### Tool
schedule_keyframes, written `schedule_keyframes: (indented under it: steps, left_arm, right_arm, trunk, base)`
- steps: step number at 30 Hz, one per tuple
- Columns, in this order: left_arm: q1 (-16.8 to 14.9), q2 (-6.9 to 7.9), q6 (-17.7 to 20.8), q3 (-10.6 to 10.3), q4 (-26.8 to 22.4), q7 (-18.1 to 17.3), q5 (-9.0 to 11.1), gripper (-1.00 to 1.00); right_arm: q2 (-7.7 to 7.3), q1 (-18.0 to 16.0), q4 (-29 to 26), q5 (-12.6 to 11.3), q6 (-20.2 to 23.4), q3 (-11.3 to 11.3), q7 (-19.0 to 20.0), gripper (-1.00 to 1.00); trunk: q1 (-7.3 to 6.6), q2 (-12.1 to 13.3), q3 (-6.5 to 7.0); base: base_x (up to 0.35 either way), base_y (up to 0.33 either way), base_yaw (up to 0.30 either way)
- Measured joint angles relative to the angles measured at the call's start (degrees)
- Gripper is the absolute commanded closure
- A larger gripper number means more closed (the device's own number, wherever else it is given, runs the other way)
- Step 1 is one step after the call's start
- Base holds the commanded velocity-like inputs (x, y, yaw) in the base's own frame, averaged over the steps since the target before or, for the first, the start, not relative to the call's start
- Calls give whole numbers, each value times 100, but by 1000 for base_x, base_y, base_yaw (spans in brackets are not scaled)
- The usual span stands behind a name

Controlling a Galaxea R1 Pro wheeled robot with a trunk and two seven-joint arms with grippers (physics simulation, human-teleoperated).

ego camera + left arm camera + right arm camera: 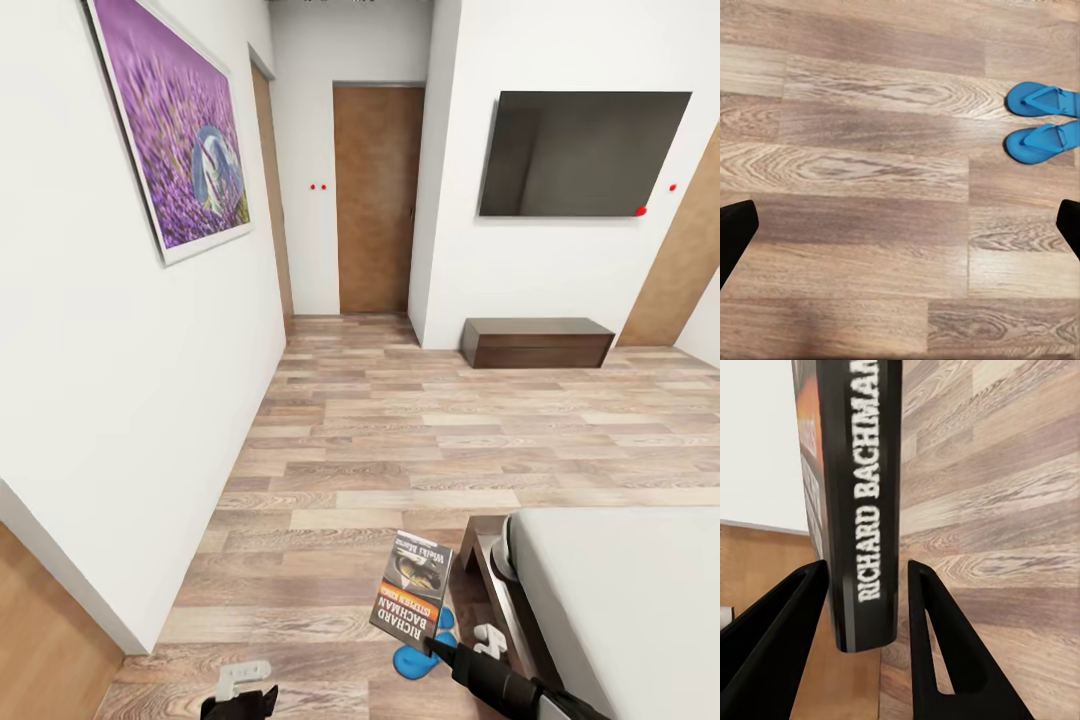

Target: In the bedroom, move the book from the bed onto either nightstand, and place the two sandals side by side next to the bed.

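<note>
My right gripper (434, 645) is shut on the book (412, 590) and holds it upright above the floor, just off the bed's corner. In the right wrist view the book (862, 510) shows its black "Richard Bachman" spine, clamped between the fingers of that gripper (866, 585). Two blue sandals (418, 655) lie on the floor beside the bed (620, 600), partly hidden by the book. The left wrist view has one sandal (1044, 99) and the other sandal (1042, 142) side by side. My left gripper (900, 232) hangs open over bare planks away from them, low in the head view (240, 700). The nightstand is out of view.
A white wall (130, 400) with a purple painting (175, 120) runs close on the left. Wood-plank floor (400, 430) stretches ahead to a brown door (377, 200). A low dark bench (537, 343) stands under a wall TV (583, 153) at the far right.
</note>
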Motion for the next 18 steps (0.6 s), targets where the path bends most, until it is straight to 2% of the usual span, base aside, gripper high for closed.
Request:
schedule_keyframes:
  steps: [11,15,18]
  left_arm:
    - [0,5,-1,0,5,0,-1,-100]
    - [0,20,3,-3,-3,-13,-33,-100]
    - [0,74,14,-24,-9,-34,-78,-100]
  right_arm:
    - [-24,0,-1,-1,-1,-8,11,100]
    - [-240,0,4,-9,2,-26,34,100]
    - [-314,0,6,-10,4,-14,42,100]
  trunk:
    - [0,0,101]
    - [0,0,138]
    - [0,0,166]
  base:
    - [0,0,0]
    - [0,0,0]
    - [0,0,0]
